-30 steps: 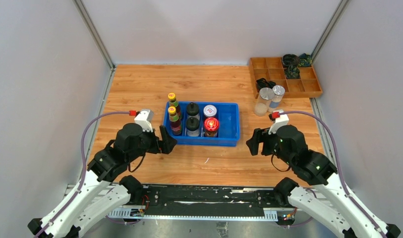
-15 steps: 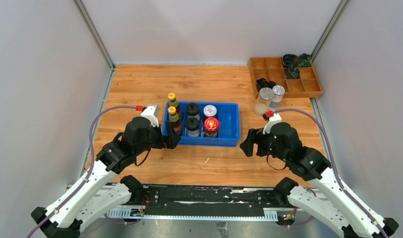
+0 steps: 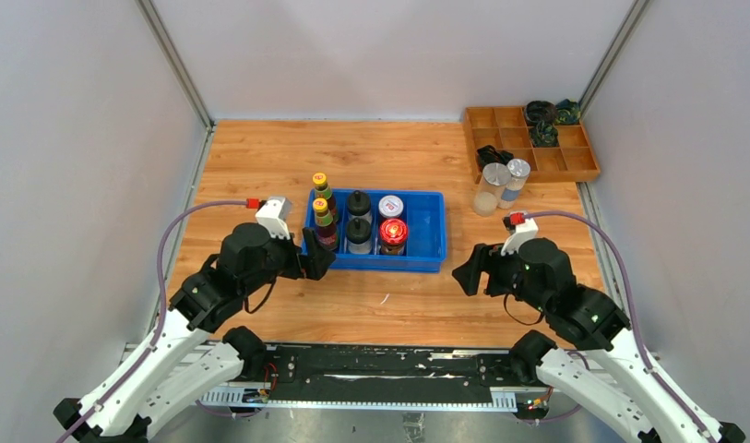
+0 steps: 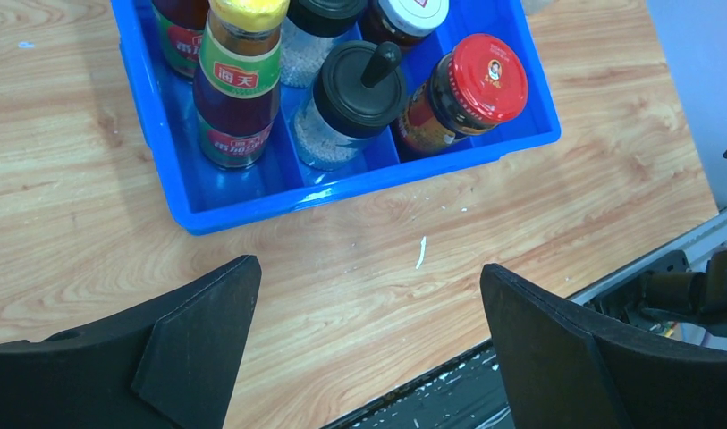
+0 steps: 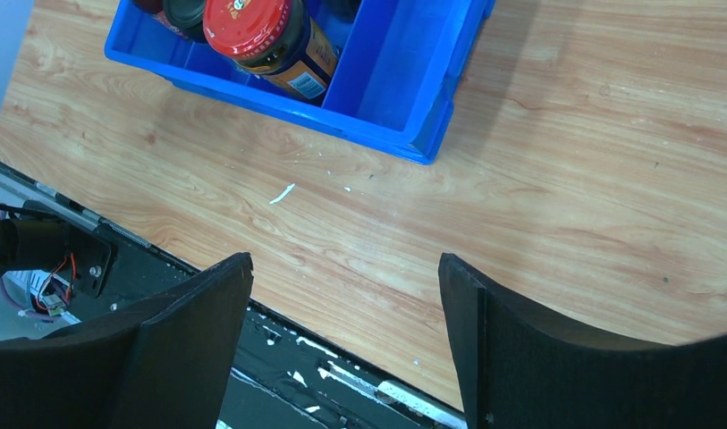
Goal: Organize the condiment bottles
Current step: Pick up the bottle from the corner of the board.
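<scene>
- The left claw (image 4: 368, 357) was wide open and held nothing. It hung well above the tabletop (image 3: 260, 157), just beside the near left corner of the blue bin (image 3: 428, 233).
- The right claw (image 5: 342, 349) was open too. Bare wood and the black rail at the table's edge showed between its fingers (image 5: 190, 349). It hung near the right end of the bin, a little closer to the robot.
- Six bottles stood upright in the bin. The two yellow-capped sauce bottles (image 3: 324, 220) were at the left end. The two black-lidded shakers (image 3: 358, 231) were next to them. Then came the red-lidded jar (image 3: 393, 233), with the white-lidded jar (image 3: 390, 207) right behind it.
- The right end of the bin had no bottle in it.
- The two silver-lidded jars (image 3: 491, 185) were not in the bin. They stood on the tabletop, just beside each other, close to the near left corner of the wooden tray (image 3: 574, 164). They were past the right claw, farther from the robot.
- So most of the job looked done, and those two jars looked like what was left. The right claw was the closer one.
- To do it well, the right claw should take one jar at a time.
- It should come down from above, open wide, and close on the jar's sides under the lid.
- It should go slowly, because the other jar could tip and the tray was close.
- It should keep the jar upright and lift it over the bin wall.
- It should set it down in the bare right end, away from the red-lidded jar.
</scene>
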### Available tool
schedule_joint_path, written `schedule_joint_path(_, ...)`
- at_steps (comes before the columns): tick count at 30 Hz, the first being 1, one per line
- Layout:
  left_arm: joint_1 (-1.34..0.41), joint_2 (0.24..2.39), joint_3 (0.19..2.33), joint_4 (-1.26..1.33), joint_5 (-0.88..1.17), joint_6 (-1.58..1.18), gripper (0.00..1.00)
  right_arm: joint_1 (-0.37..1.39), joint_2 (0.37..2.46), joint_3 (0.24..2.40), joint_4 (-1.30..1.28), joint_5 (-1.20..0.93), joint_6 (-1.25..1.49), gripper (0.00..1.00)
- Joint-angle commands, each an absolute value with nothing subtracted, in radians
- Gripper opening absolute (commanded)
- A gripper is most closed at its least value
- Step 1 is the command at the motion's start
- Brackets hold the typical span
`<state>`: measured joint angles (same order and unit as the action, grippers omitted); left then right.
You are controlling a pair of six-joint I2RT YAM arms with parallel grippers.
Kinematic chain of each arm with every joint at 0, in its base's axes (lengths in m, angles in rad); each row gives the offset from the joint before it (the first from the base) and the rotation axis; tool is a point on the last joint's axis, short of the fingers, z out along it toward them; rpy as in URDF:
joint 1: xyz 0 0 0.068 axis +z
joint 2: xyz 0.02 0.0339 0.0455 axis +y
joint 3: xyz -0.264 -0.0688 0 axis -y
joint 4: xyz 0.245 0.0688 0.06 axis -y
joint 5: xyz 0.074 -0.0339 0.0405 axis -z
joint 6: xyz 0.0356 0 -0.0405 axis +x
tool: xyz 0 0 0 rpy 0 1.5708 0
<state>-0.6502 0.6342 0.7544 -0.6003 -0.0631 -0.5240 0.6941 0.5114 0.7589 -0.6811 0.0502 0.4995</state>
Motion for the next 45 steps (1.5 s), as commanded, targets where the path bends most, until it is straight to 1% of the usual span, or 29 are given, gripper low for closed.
schedule_joint_path(1,-0.657,0.622,0.739,-0.616,-0.044,-0.523,1.0,0.702,0.479,0.754,-0.691,0.095,0.484,0.82)
schedule_joint_path(14,-0.657,0.556,0.772,-0.724,-0.068,-0.536,1.0,0.701,0.524,0.69,-0.574,0.053,0.481,0.82)
schedule_joint_path(21,-0.657,0.536,0.76,-0.726,-0.071,-0.55,1.0,0.702,0.508,0.656,-0.541,0.041,0.497,0.82)
schedule_joint_path(28,-0.657,0.561,0.761,-0.715,-0.086,-0.548,1.0,0.701,0.488,0.636,-0.544,0.044,0.5,0.82)
schedule_joint_path(33,-0.657,0.56,0.759,-0.698,-0.087,-0.539,1.0,0.702,0.455,0.641,-0.574,0.099,0.497,0.82)
schedule_joint_path(38,-0.657,0.571,0.75,-0.679,-0.084,-0.529,1.0,0.701,0.46,0.686,-0.619,0.207,0.476,0.82)
schedule_joint_path(45,-0.657,0.498,0.74,-0.687,-0.079,-0.538,1.0,0.702,0.567,0.777,-0.608,0.332,0.394,0.83)
